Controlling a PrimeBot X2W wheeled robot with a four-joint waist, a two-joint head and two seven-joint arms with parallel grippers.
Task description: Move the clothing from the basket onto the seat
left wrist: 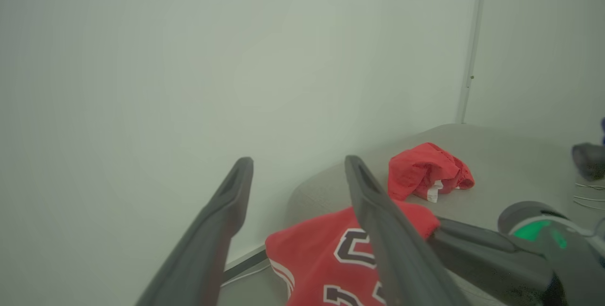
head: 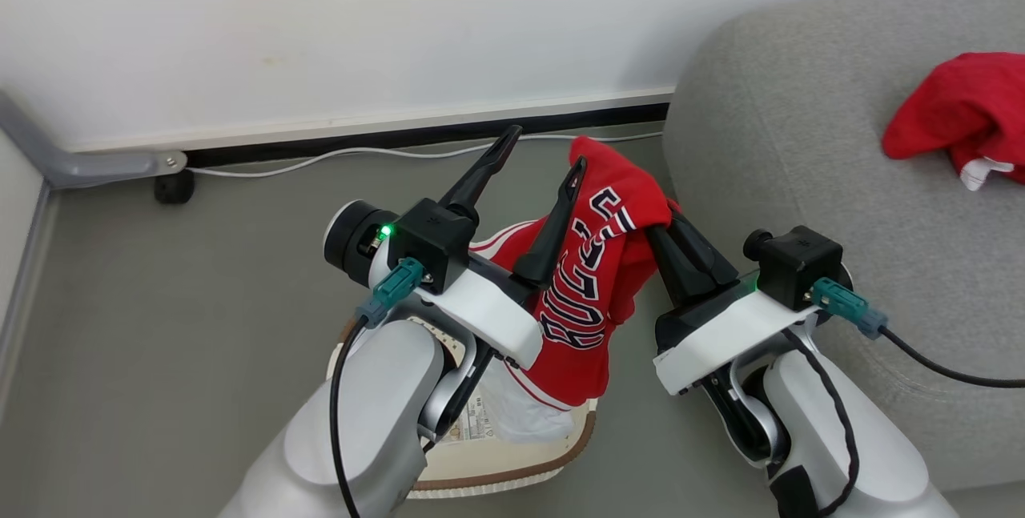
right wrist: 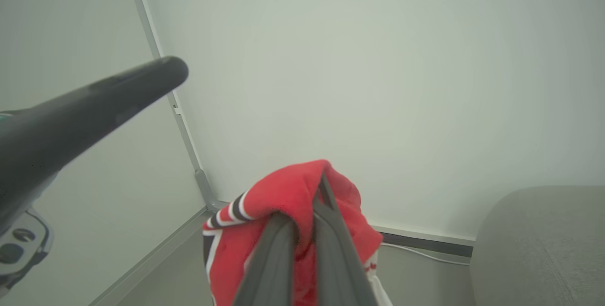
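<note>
1. At my right end effector (head: 669, 231), fingers pinched tight on a top fold of the jersey (head: 588, 286).
2. My left end effector (head: 544, 151) is spread wide, holding nothing, one finger close by the cloth.
3. That jersey hangs lengthwise downward, tail over the basket (head: 512, 470).
4. Off to my right lies the seat (head: 801, 142), just beside the gripping arm; the plain red garment (head: 957, 114) already lies on it. I reckon a rightward carry.
</note>
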